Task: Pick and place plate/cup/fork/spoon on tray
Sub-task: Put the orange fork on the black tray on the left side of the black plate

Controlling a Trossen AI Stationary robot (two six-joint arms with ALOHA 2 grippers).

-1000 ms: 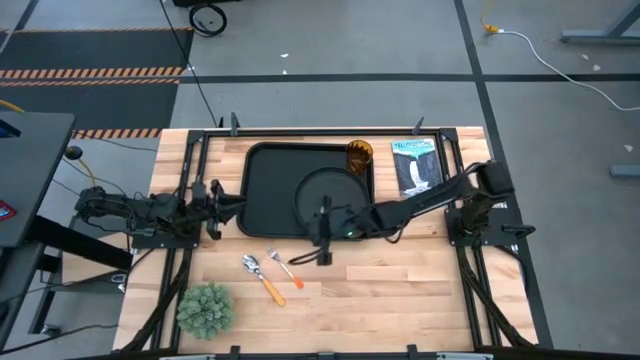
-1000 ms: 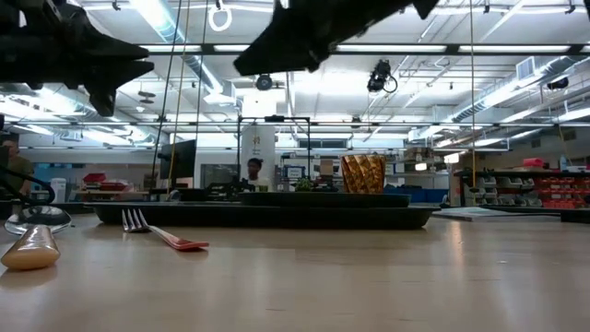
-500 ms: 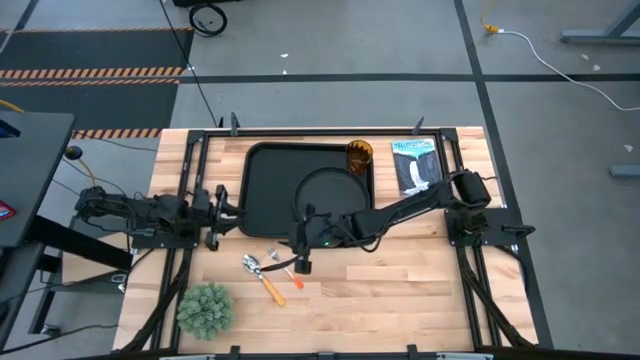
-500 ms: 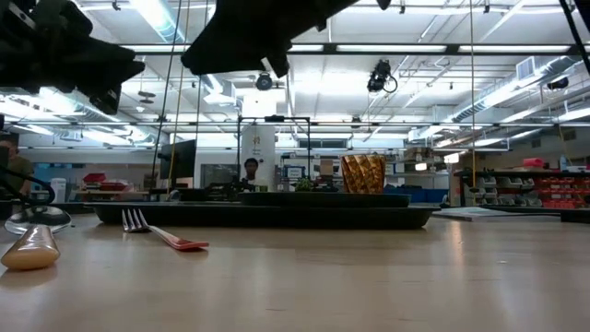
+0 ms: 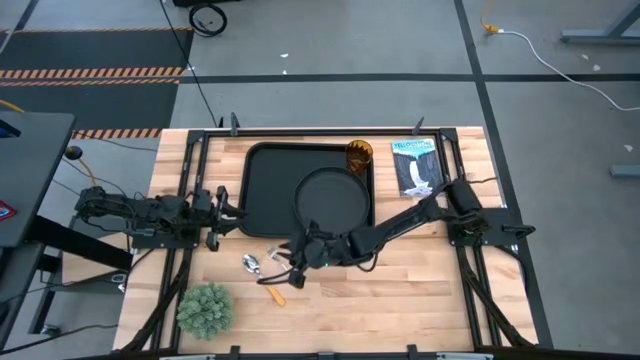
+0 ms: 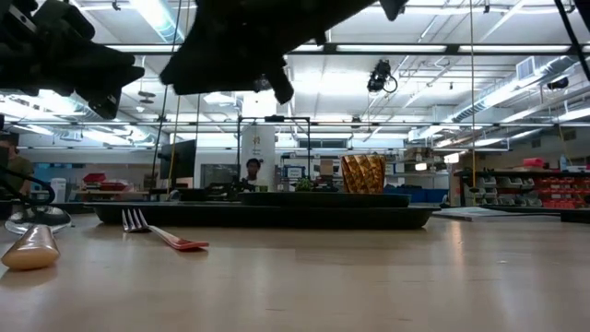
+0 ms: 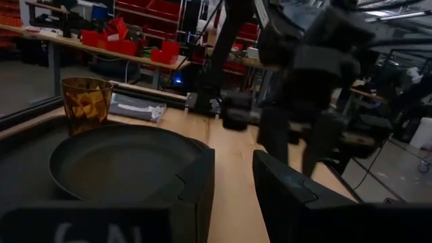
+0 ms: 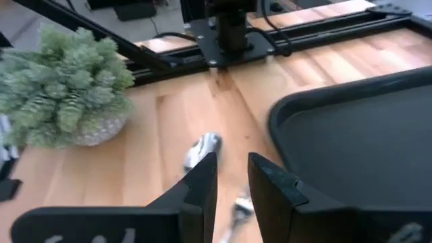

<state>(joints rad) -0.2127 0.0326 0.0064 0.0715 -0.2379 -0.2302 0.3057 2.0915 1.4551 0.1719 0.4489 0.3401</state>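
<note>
From above, my right gripper (image 5: 292,262) hangs over the fork (image 5: 286,273) and spoon (image 5: 253,264) on the counter (image 5: 400,290); plate (image 5: 332,196) and cup (image 5: 359,155) already sit on the tray (image 5: 268,190) — cutlery step, I judge; low view shows the fork lying flat; right wrist shows jaws slightly spread, empty; next, descend squarely; left gripper (image 5: 222,207) waits, jaws apart; no legible writing.

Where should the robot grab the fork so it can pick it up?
Probably the orange handle of the fork, from straight above. It lies flat on the table, tines toward the tray, so pinching across the narrow handle seems easiest. The right hand, fingers open, is above it; the spoon lies close alongside.
</note>
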